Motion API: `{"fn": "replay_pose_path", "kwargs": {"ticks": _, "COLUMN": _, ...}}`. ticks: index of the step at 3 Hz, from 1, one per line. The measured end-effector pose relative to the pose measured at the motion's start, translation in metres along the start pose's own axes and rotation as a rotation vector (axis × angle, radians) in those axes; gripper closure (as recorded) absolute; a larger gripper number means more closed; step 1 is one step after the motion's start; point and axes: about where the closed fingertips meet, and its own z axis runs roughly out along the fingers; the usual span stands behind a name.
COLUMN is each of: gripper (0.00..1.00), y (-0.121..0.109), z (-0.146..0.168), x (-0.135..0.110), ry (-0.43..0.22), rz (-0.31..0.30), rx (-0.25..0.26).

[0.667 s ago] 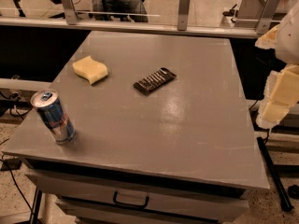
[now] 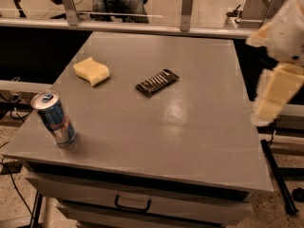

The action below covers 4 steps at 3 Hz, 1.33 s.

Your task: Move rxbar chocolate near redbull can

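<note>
The rxbar chocolate (image 2: 157, 82), a flat black bar with white stripes, lies flat near the middle of the grey table (image 2: 190, 127). The redbull can (image 2: 53, 118), blue and silver with a blue tab, stands upright at the table's front left corner. My gripper (image 2: 273, 95), pale and blurred, hangs at the right edge of the view, just past the table's right side, well to the right of the bar and far from the can. It holds nothing that I can see.
A pale yellow wavy sponge (image 2: 91, 71) lies on the table's left side, behind the can. A metal rail with posts (image 2: 186, 8) runs along the table's far edge. A drawer with a handle (image 2: 132, 204) is under the front edge.
My arm and gripper have shifted slightly left, toward the table's right edge. The bar, can and sponge have not moved.
</note>
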Motion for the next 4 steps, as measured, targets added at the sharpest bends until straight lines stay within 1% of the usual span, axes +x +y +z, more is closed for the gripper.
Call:
{"fn": "replay_pose_path", "kwargs": {"ticks": 1, "gripper": 0.00, "y": -0.019, "z": 0.025, "x": -0.053, "ry": -0.057, "rz": -0.164, "rx": -0.037}}
{"fn": "replay_pose_path", "kwargs": {"ticks": 2, "gripper": 0.00, "y": -0.035, "z": 0.056, "x": -0.117, "ry": -0.087, "rz": -0.328, "rx": -0.076}}
{"fn": "replay_pose_path", "kwargs": {"ticks": 3, "gripper": 0.00, "y": -0.054, "z": 0.080, "x": -0.156, "ry": -0.098, "rz": -0.423, "rx": -0.105}}
{"fn": "replay_pose_path", "kwargs": {"ticks": 4, "gripper": 0.00, "y": -0.080, "z": 0.106, "x": -0.187, "ry": -0.079, "rz": -0.477, "rx": -0.147}}
